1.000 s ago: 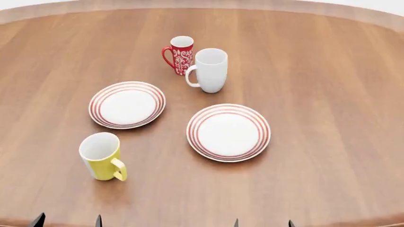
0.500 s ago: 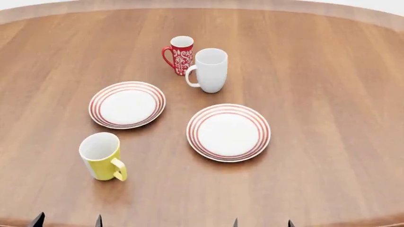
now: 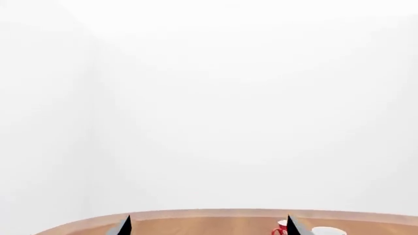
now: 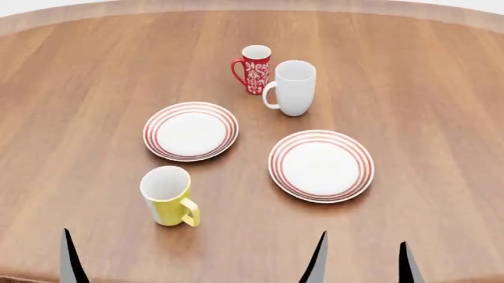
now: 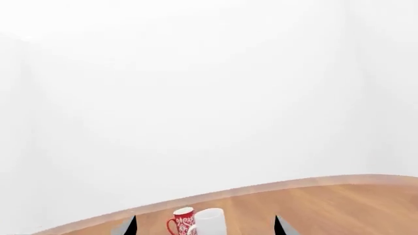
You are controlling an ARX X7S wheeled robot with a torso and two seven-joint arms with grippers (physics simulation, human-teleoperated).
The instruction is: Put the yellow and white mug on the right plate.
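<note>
The yellow and white mug [image 4: 169, 195] stands upright on the table at the near left, its handle turned to the near right. The right plate [image 4: 320, 165], white with red rings, lies bare to its right. My right gripper [image 4: 362, 268] is open and empty at the near edge, just in front of that plate. One fingertip [image 4: 71, 260] of my left gripper shows at the near left, short of the mug. In the left wrist view my left gripper [image 3: 207, 230] is open and empty. In the right wrist view my right gripper [image 5: 205, 230] is open too. Neither wrist view shows the yellow mug.
The look-alike left plate [image 4: 190, 131] lies beyond the yellow mug. A slim red patterned mug [image 4: 254, 69] and a plain white mug [image 4: 292, 87] stand side by side behind the plates, on the round wooden table [image 4: 94, 71]. Both mugs show in the right wrist view.
The head view has shifted, so everything on the table sits further right in the picture. The gripper tips reach higher into view. The mugs and plates have not moved on the table.
</note>
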